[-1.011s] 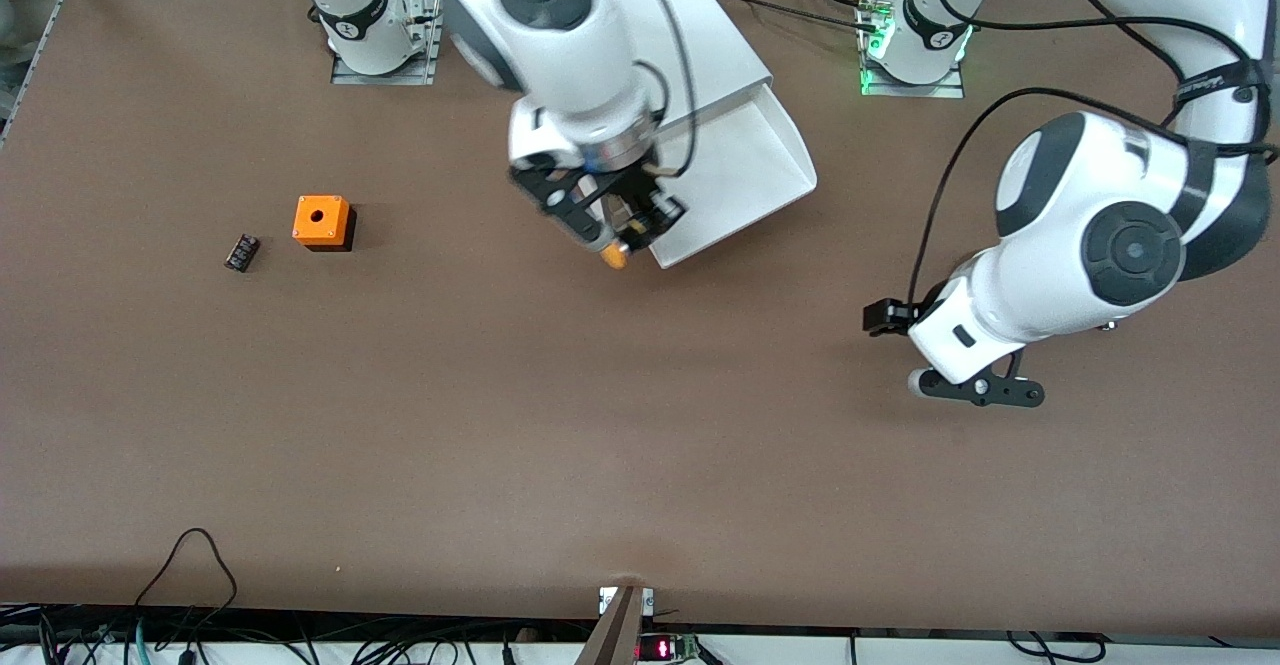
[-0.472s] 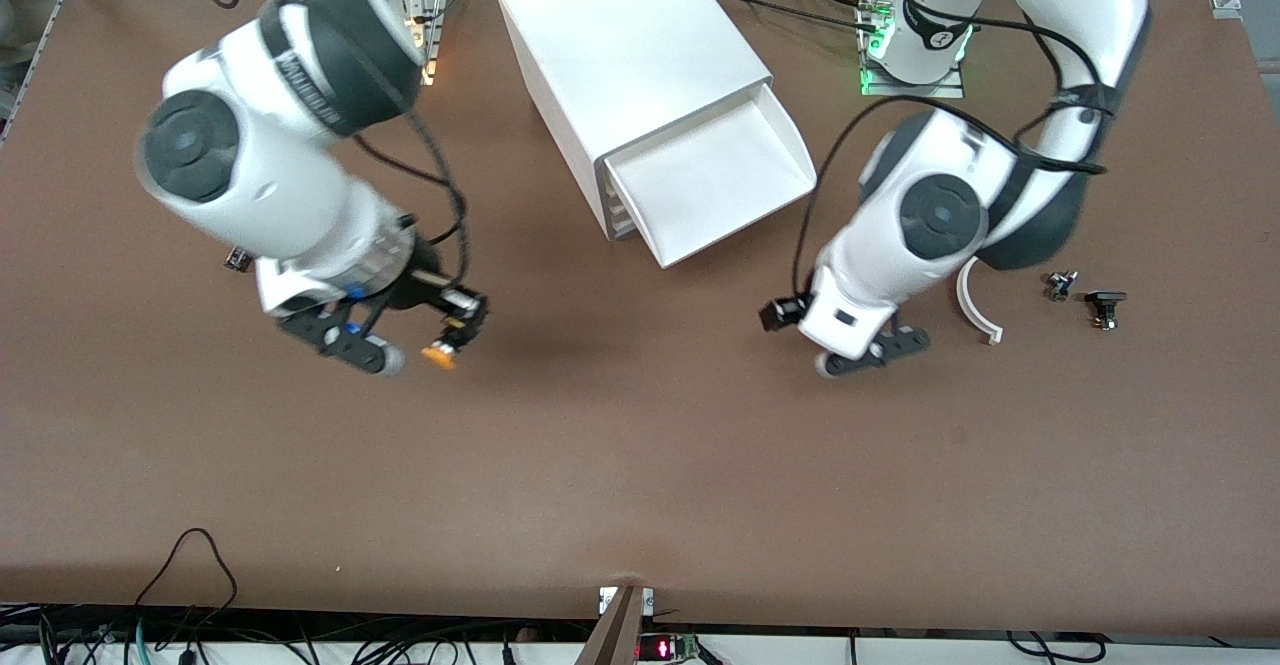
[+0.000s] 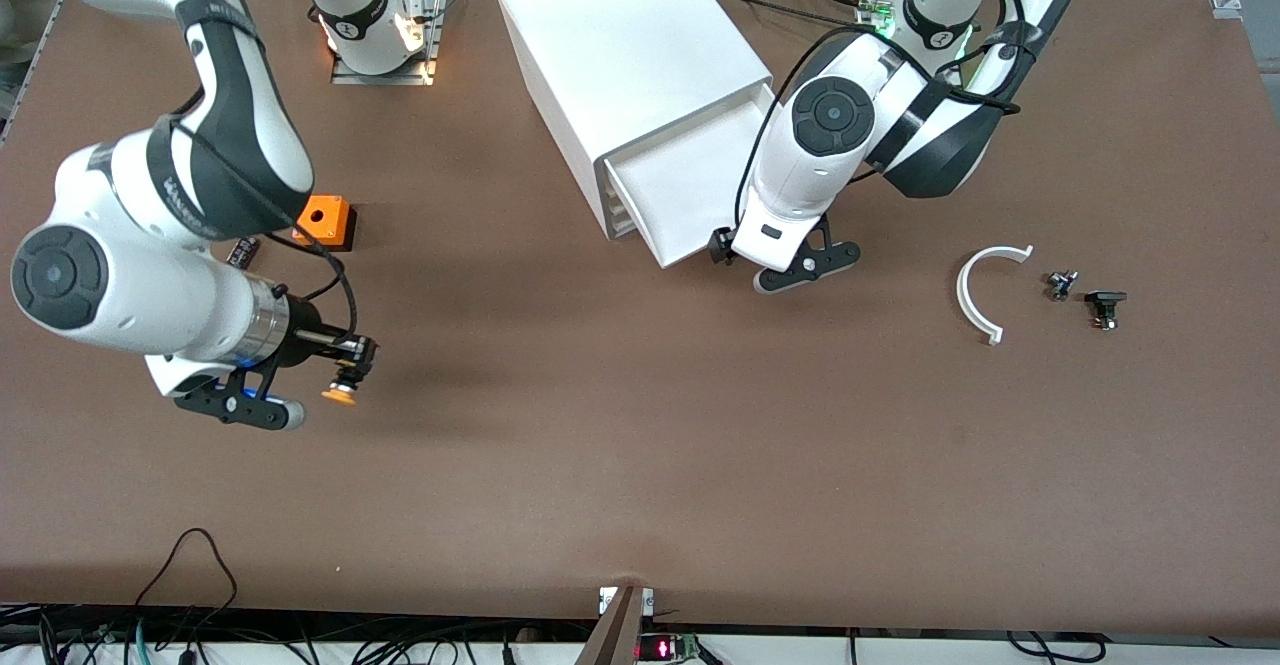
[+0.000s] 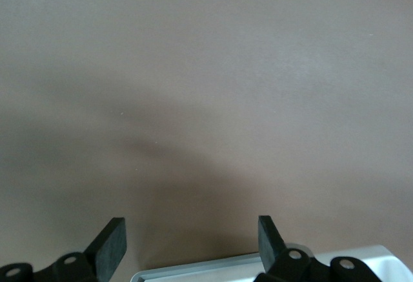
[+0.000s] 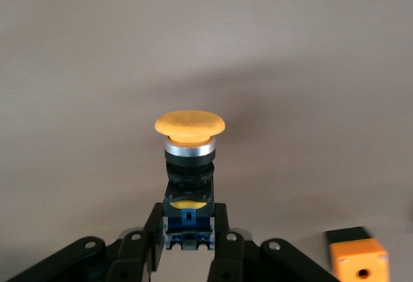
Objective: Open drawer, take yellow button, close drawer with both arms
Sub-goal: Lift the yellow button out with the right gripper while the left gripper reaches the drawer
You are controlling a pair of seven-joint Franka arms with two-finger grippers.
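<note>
You've got the right gripper (image 3: 345, 373) over bare bench (image 3: 640, 465) toward the right arm's end, fingers (image 5: 222, 237) closed on the button (image 3: 341, 391); the wrist view shows them pinching the black-and-blue body w/ the orange cap (image 5: 190, 124) sticking out past the tips. In the front view the button sits at abt 5 o'clock from the orange cube (image 3: 322, 222), well apart from it, and the small black component (image 3: 243, 248) lies just beside the cube, partly covered by the arm. The drawer (image 3: 690, 190) is pulled out of the white cabinet (image 3: 625, 55); its tray looks bare where it shows. The left gripper (image 3: 722, 247) is at the drawer's front edge, at the corner toward the left arm's end; its fingers (image 4: 110, 246) are spread wide, holding nothing, w/ the drawer's white rim (image 4: 213, 270) showing between them in the wrist view. At abt 3 o'clock from that gripper, well apart, lie a white curved piece (image 3: 978, 290) and two small dark parts (image 3: 1085, 295) on the bench.
</note>
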